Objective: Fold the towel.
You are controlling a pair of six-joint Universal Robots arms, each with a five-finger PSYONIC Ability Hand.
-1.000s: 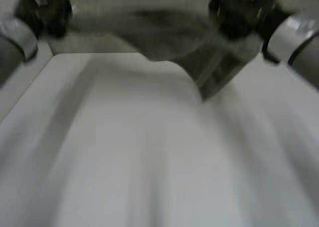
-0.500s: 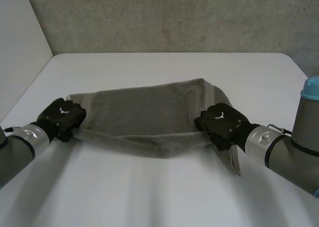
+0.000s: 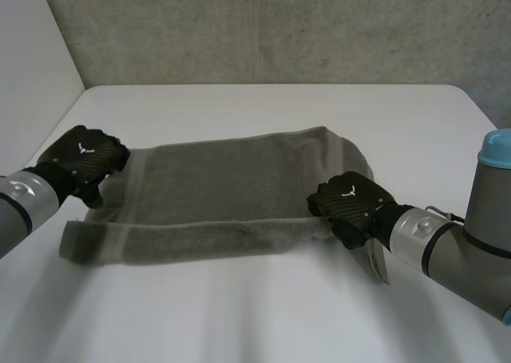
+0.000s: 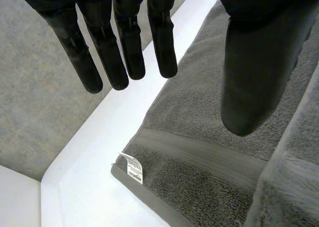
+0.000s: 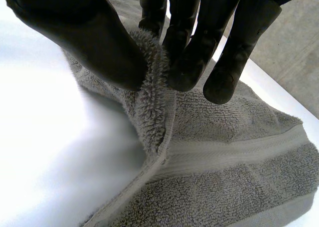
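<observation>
A grey towel point(image 3: 231, 187) lies spread on the white table point(image 3: 263, 108), its near edge folded over into a long band point(image 3: 200, 237). My left hand point(image 3: 84, 162) hovers over the towel's left end with straight, spread fingers point(image 4: 119, 47) and holds nothing; the towel's corner with a white label point(image 4: 132, 167) lies below its fingertips. At the right end of the fold, my right hand point(image 3: 351, 203) pinches the towel's edge point(image 5: 154, 102) between thumb and fingers.
A grey wall point(image 3: 263, 28) rises behind the table's far edge. Bare table lies in front of the towel and beyond it. Part of the towel's right end point(image 3: 375, 259) sticks out toward the front under my right wrist.
My left hand has come down and let go of the towel. The towel's left end has dropped flat onto the table. My right hand keeps its pinch.
</observation>
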